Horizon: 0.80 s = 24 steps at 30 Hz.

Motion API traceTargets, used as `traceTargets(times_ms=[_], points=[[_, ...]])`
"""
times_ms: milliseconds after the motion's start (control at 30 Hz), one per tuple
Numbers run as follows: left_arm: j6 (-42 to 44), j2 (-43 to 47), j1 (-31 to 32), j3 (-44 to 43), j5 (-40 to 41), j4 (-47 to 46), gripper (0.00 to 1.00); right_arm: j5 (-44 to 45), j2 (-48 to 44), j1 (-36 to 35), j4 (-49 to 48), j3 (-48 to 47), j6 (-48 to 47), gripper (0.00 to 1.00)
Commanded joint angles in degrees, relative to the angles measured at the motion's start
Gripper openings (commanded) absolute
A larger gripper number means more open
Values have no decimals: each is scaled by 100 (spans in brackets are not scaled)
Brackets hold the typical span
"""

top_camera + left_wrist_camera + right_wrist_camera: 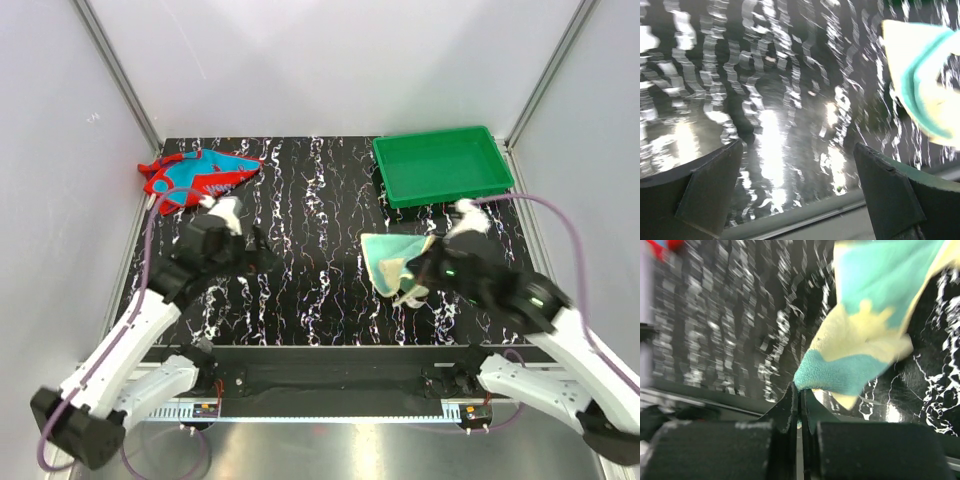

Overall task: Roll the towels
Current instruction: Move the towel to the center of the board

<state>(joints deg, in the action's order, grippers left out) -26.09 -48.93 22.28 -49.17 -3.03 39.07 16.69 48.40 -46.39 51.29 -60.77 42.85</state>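
Yellow towel [390, 258], teal corner tight between right hand [801, 394] fingertips.

Table [320, 200]: black w/ white marble-like veins running all over, streaky and blurred in both wrist views. Tray [440, 165]: plain bright green, no pattern. Red towel [200, 176]: red ground w/ teal-blue shapes across the middle. Yellow towel [385, 262]: pale yellow w/ a big teal patch, plus a teal corner (clearest in the right wrist view). Arms [140, 330]: white shells, black joints. Cables [152, 225]: dull purple. Walls [300, 60]: pale grey-white, approx. uniform.
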Motion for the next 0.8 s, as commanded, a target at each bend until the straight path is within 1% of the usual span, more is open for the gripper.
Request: traceTargets(times_ms=[0,100,133,167,233,267,300,333,367,433,467,533,567,633,667,733,767], points=[[-467,-352,818,-304,645,-750,99,625,-969,-37,750,-619,276,0],[-573,-809,1224,-260,585,-1286,99,984,-1743,-37,1128,-865,364,0],[-599,-942,1295,-243,532,-1436,99,1099,-1868,-28,1286,-936,434,0],[-625,-1239,1366,-234,496,-1716,99,1282,-1930,-28,1653,-1076,452,0],[-722,-1592,1524,-225,452,-1955,99,1433,-1922,-28,2033,-1173,513,0],[-749,-1768,1568,-242,409,-2208,99,1486,-1887,-28,2261,-1104,540,0],[-766,-2152,1656,-269,339,-2315,99,1478,-1800,-37,2332,-1034,584,0],[-784,-2356,1700,-278,199,-2560,99,1452,-1773,-28,2368,-937,662,0],[-793,-2724,1840,-304,136,-2658,99,1347,-1747,-28,2351,-736,707,0],[-880,-3069,1998,-339,136,-2860,99,1276,-1755,-28,2325,-542,873,0],[-898,-3357,2182,-339,75,-2931,99,1241,-1781,-28,2290,-376,918,0],[-986,-3553,2402,-339,83,-3088,99,1240,-1904,-28,2245,-208,1023,0],[-1038,-3675,2621,-313,74,-3177,99,1275,-1948,-28,2237,-181,1058,0],[-1214,-3782,2859,-251,-5,-3413,97,1337,-2019,-28,2263,-128,1120,0],[-1267,-3895,3122,-260,-14,-3450,96,1372,-2028,-37,2298,-119,1138,0],[-1399,-4019,3378,-321,-5,-3555,95,1372,-2010,-28,2298,-119,1120,0],[-1495,-4141,3623,-365,13,-3573,93,1372,-1967,-28,2315,-128,1120,0]])
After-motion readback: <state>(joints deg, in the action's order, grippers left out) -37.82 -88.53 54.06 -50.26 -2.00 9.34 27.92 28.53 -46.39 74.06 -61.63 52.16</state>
